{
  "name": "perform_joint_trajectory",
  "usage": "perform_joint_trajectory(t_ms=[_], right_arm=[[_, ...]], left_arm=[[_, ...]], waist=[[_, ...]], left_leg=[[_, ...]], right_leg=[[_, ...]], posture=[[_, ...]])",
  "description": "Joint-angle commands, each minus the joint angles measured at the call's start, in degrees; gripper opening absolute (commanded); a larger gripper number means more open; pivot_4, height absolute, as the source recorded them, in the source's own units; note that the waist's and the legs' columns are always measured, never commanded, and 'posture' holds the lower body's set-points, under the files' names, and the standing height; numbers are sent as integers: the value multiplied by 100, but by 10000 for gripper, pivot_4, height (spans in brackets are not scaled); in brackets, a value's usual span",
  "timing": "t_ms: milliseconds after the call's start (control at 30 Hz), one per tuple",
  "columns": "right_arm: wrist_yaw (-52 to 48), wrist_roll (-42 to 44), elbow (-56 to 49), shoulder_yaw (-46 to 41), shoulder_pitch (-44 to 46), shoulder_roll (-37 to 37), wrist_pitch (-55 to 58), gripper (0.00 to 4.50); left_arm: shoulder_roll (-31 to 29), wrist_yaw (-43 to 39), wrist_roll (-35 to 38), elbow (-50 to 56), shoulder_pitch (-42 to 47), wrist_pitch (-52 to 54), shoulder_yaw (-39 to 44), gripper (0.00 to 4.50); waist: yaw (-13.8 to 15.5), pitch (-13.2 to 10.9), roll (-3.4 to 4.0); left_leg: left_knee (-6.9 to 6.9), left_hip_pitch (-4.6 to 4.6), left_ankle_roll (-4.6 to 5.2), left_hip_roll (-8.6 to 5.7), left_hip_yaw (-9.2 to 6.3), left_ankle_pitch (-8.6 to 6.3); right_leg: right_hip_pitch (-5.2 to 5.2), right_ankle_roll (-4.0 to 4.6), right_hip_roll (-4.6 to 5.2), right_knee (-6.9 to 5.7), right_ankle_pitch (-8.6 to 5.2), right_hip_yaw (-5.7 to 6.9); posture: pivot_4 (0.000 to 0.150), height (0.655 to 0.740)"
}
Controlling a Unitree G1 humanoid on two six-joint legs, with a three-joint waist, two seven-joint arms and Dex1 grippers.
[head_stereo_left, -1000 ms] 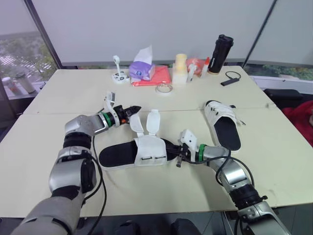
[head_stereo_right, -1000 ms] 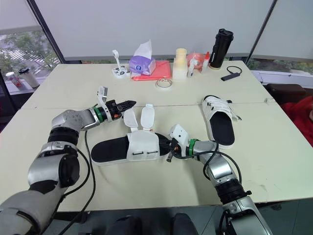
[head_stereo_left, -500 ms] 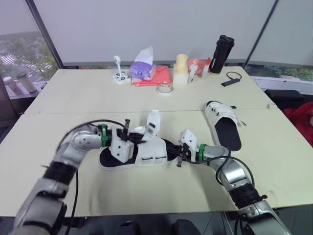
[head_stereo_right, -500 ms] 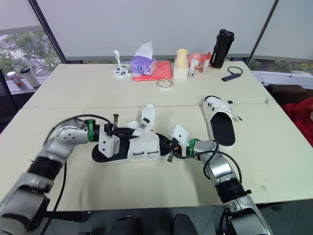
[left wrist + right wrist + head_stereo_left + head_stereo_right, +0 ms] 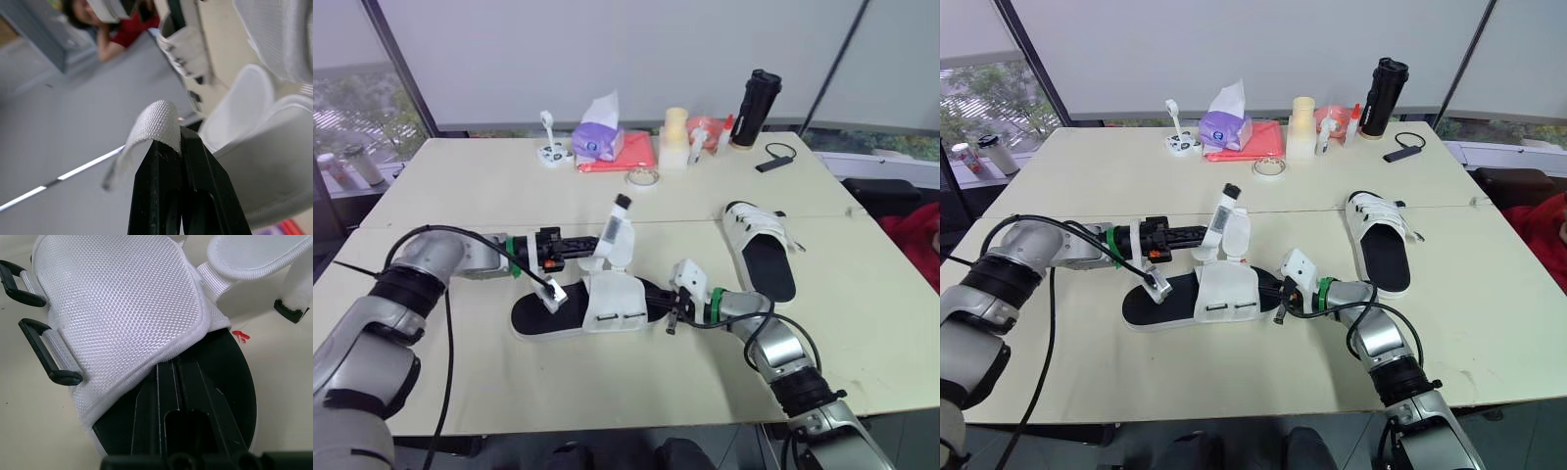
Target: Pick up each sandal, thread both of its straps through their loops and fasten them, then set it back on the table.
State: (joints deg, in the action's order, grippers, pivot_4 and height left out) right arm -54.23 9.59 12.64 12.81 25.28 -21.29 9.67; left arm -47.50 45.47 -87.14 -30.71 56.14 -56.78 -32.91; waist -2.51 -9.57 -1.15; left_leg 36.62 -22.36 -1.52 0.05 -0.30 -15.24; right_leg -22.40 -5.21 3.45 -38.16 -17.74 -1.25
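A white sandal with a black insole point(image 5: 548, 311) lies on the table in front of me, toe to my right. My left gripper point(image 5: 595, 241) is shut on the end of one white strap point(image 5: 155, 122) and holds it upright above the sandal. The second strap point(image 5: 625, 251) stands loose beside it. Two black loops point(image 5: 49, 364) sit on the near side of the white upper point(image 5: 122, 298). My right gripper point(image 5: 657, 294) is shut at the toe end, its fingers point(image 5: 168, 382) tucked under the upper's edge. A second sandal point(image 5: 759, 245) lies flat to the right.
Along the table's far edge point(image 5: 489, 142) stand a purple tissue pack point(image 5: 597, 137), a red cloth point(image 5: 625, 155), a tape roll point(image 5: 641, 177), a cream cylinder point(image 5: 674, 132), a black bottle point(image 5: 756, 106) and a small black device point(image 5: 773, 160). A person in red point(image 5: 122, 24) is in the left wrist view.
My left gripper swung from beside the sandal onto it, closed on one strap and raised that strap upright. The right gripper and both sandals stayed put.
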Motion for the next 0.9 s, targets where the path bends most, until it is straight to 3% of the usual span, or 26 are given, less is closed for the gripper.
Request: perform_joint_trajectory(t_ms=[33, 200, 233, 300, 467, 500, 600, 667, 700, 767, 833, 900], right_arm=[[57, -199, 352, 167, -76, 35, 192, 0], [65, -197, 371, 167, -64, 53, 188, 0], [67, -198, 372, 169, -66, 56, 186, 0], [71, -201, 379, 173, -67, 63, 186, 0], [78, -210, 372, 194, -101, 78, 183, 0], [78, -210, 371, 198, -107, 81, 183, 0], [79, -216, 371, 203, -125, 78, 171, 0], [76, -220, 409, 195, -117, 71, 151, 0], [70, -221, 428, 193, -112, 69, 141, 0], [54, -221, 456, 198, -104, 71, 128, 0], [17, -229, 501, 220, -86, 77, 102, 0], [-13, -245, 572, 245, -45, 95, 67, 0]], left_arm=[[-251, 766, -236, 184, 160, 116, -391, 328], [-427, 1083, -469, 50, 83, 325, -943, 328], [-446, 1110, -436, -27, 78, 358, -987, 2736], [-458, 1113, -325, -240, 105, 431, -1014, 8105], [-518, 1109, 182, -617, 154, 417, -827, 33493], [-493, 847, 645, -881, 156, 196, -651, 38042], [-362, -261, 2189, -1675, 134, -604, -233, 38042], [-285, -1824, 3462, -2393, 14, -1338, -225, 38042], [-304, -2825, 4512, -2531, -235, -1398, -165, 38042], [-493, -4822, 6728, -1940, -947, -763, -106, 38042], [-817, -6402, 8682, -493, -1769, 522, 29, 38042], [-1125, -7474, 10138, 910, -2492, 1844, 310, 38042]], waist=[[-7, 0, 0], [2, 0, 0], [3, 0, 0], [4, 0, 0], [2, 0, 0], [3, 0, 0], [1, 0, -1], [3, 1, -1], [-1, 1, 0], [-20, 3, 7], [-31, 0, 3], [-7, 1, -1]], left_leg=[[1, 0, 0, 0, 0, 0], [6, 1, 0, 1, 1, 0], [10, 1, 0, 1, 1, 0], [15, 0, 0, 1, 1, 0], [19, 0, 0, 2, 1, 0], [20, 0, 0, 3, 1, 0], [25, -2, 0, 8, 1, 0], [34, -2, 0, 14, 2, 0], [34, -2, 0, 14, 4, 0], [35, 2, 0, 19, 15, -1], [35, 5, 1, 37, 29, -3], [36, -3, -1, 54, 26, -4]], right_leg=[[0, 0, 0, 0, 0, 0], [1, 0, -3, -4, 0, 1], [4, 0, -3, -4, 0, 1], [4, 0, -4, -6, 0, 2], [5, 0, -5, -8, 0, 4], [5, 0, -5, -8, 0, 4], [4, 0, -7, -10, 0, 7], [8, 0, -9, -10, 0, 10], [9, 0, -9, -10, 0, 12], [8, 1, -11, -10, 0, 12], [4, 3, -12, -10, 0, 17], [-1, 8, -12, -9, 3, 22]], posture=[[1500, 7400], [1500, 7400], [1500, 7400], [1500, 7400], [1500, 7400], [1500, 7400], [1500, 7400], [1500, 7400], [1500, 7400], [1500, 7400], [1500, 7400], [1500, 7400]])
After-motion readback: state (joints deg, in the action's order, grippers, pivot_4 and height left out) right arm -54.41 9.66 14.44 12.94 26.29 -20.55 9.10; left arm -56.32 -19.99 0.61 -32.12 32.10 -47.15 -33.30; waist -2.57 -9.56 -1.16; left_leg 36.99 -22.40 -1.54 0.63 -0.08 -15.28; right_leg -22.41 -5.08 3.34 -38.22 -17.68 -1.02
